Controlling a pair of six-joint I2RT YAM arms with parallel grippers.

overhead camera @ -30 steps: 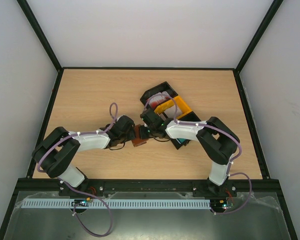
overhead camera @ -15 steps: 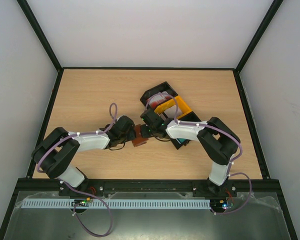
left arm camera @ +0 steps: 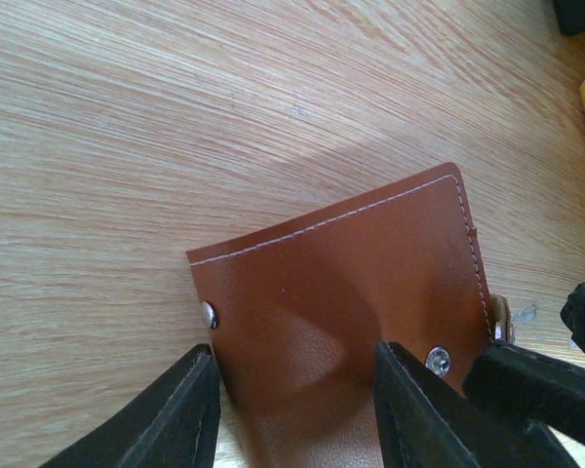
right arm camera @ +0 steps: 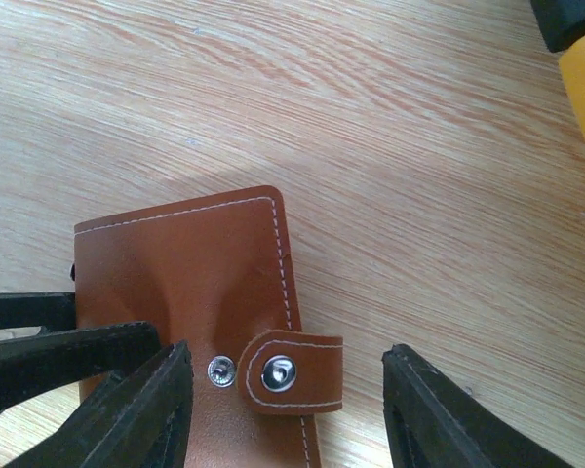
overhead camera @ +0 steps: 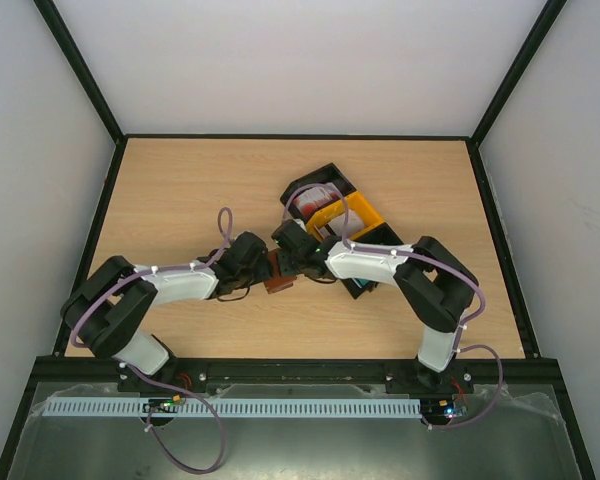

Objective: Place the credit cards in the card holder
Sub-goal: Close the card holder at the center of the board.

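Right wrist view: the small brown leather card holder (right arm camera: 175,283) lies folded on the wooden desk (right arm camera: 419,146). The right pincer (right arm camera: 285,390) stands released around its snap strap (right arm camera: 297,375). Whether the left pincer (left arm camera: 292,390) grasps it, I cannot tell. Opening seems in hand; next, the flap needs lifting.

From above, the left hand (left arm camera: 288,414) and right hand (right arm camera: 283,414) cover most of the card holder (overhead camera: 277,284). In each wrist view the bottom edge cuts off its near end; you cannot confirm the left hand's grip.
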